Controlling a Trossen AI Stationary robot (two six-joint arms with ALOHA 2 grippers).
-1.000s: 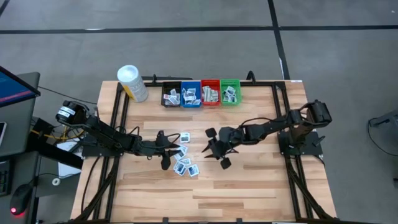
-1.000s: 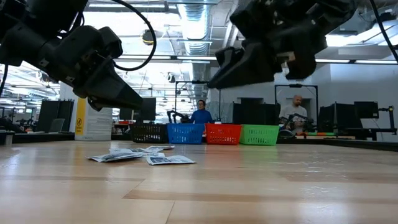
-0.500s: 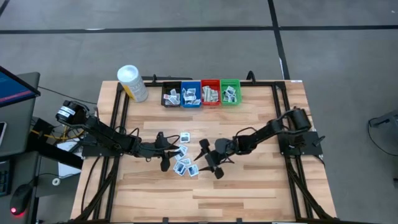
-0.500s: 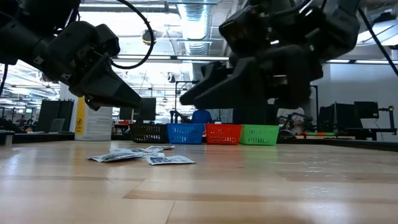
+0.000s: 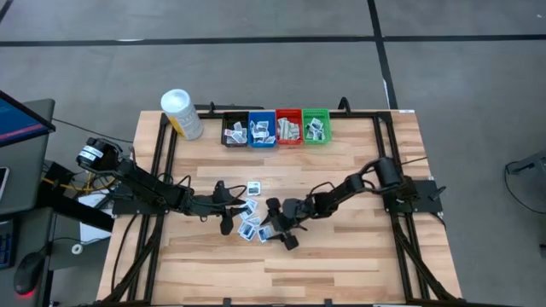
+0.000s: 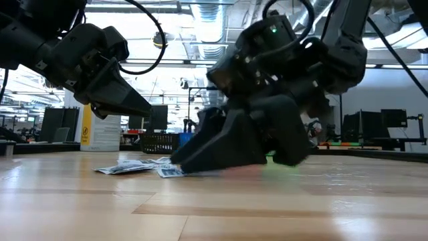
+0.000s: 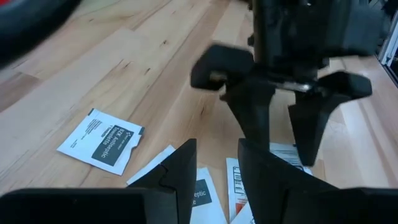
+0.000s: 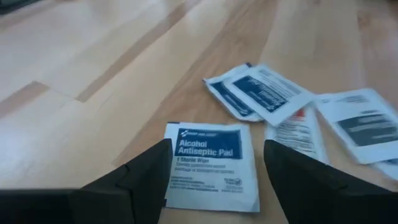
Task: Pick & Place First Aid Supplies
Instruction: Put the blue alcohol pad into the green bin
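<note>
Several small white first aid packets [image 5: 250, 223] lie flat in a loose pile at the middle of the wooden table, and one more [image 5: 253, 188] lies apart just beyond it. My right gripper [image 5: 270, 227] is low at the pile's right side and open. Its fingers stand on either side of an alcohol pad packet [image 8: 211, 165], which lies flat; I cannot tell whether they touch it. My left gripper [image 5: 239, 207] hovers above the pile's left side, raised off the table [image 6: 150, 110], open by a narrow gap [image 7: 214, 152] with nothing in it.
Black [image 5: 235, 132], blue [image 5: 262, 131], red [image 5: 288, 130] and green [image 5: 316, 128] bins stand in a row at the far edge, each with packets inside. A white container [image 5: 181, 113] stands at the far left corner. Bare wood lies near the front edge.
My right gripper has come down from well above the table almost to its surface, moving toward the table's left edge to the right side of the packet pile. The packets lie as before. My left gripper has kept still.
</note>
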